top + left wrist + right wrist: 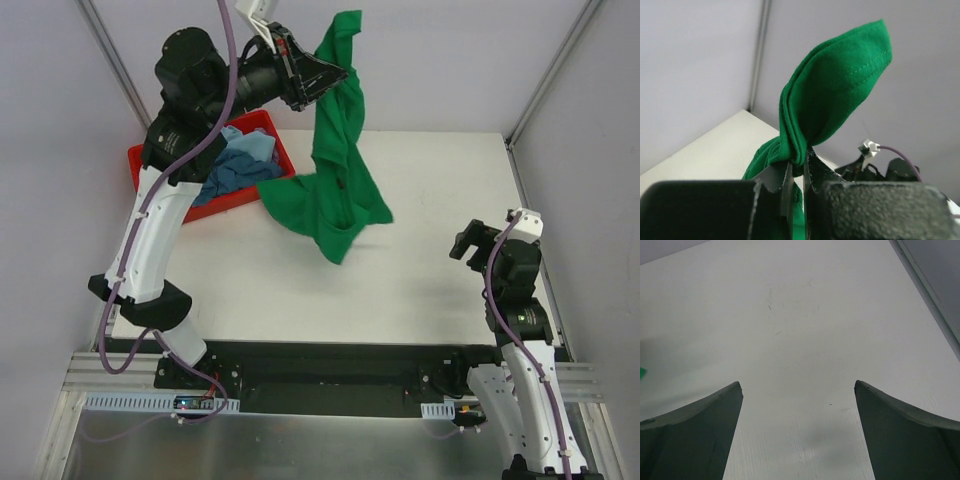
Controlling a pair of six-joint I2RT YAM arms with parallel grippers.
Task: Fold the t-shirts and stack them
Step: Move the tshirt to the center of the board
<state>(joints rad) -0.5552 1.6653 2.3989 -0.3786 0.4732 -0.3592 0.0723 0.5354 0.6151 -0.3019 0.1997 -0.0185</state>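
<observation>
A bright green t-shirt (335, 170) hangs from my left gripper (338, 72), raised high over the back of the table; its lower part hangs free above the white table (420, 270). In the left wrist view the left gripper (799, 162) is shut on a folded edge of the green t-shirt (835, 90). Dark teal-blue and pale blue t-shirts (235, 165) lie crumpled in the red bin (285, 160). My right gripper (470, 240) stands open near the table's right edge, nothing between its fingers (700, 430).
The red bin sits at the table's back left, partly hidden by my left arm. Grey walls and metal frame posts (545, 75) close in the back and sides. A sliver of green cloth (642, 371) shows at the left edge of the right wrist view.
</observation>
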